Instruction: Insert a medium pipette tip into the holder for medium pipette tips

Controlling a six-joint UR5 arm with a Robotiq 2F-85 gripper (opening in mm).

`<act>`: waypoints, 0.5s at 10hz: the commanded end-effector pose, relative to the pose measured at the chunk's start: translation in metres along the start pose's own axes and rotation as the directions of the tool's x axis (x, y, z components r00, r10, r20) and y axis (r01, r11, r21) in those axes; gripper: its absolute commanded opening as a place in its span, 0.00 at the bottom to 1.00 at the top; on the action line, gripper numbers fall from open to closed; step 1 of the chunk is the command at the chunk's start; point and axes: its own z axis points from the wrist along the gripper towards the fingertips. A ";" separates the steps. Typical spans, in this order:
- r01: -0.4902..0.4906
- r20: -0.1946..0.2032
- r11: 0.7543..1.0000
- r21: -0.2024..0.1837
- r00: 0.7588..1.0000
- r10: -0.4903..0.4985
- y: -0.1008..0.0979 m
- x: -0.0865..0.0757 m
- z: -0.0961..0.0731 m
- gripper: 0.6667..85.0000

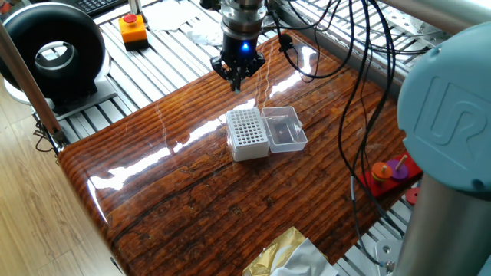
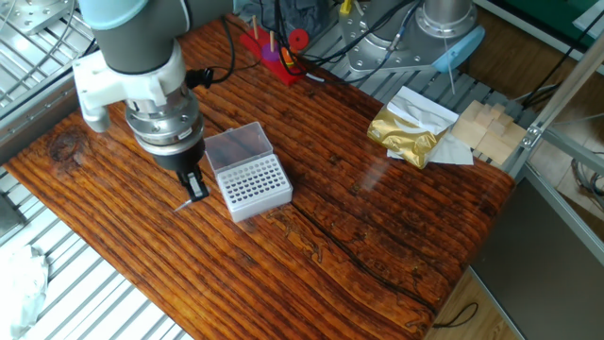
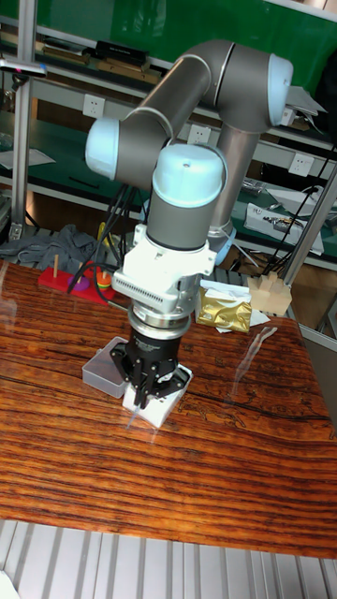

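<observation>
The holder for medium pipette tips (image 1: pixel 247 132) is a white box with a grid of holes, standing mid-table with its clear lid (image 1: pixel 284 128) folded open beside it. It also shows in the other fixed view as the holder (image 2: pixel 253 185) and in the tall view as the holder (image 3: pixel 170 392). My gripper (image 2: pixel 194 186) hangs just left of the box, fingers pointing down and shut on the medium pipette tip (image 2: pixel 181 205). The pale tip slants down toward the wood, beside the box and not over its holes. In one fixed view the gripper (image 1: pixel 237 75) sits beyond the box's far end.
A red stand with purple pieces (image 1: pixel 391 172) sits at the table's edge near the arm base. A gold foil packet (image 2: pixel 411 132) and wooden blocks (image 2: pixel 486 127) lie at another corner. Black cables (image 1: pixel 360 92) hang over the table. An orange button box (image 1: pixel 133 29) stands off the table.
</observation>
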 end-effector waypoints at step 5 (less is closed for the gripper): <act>0.053 -0.124 0.998 -0.031 0.991 -0.056 0.006 0.025 -0.013 0.00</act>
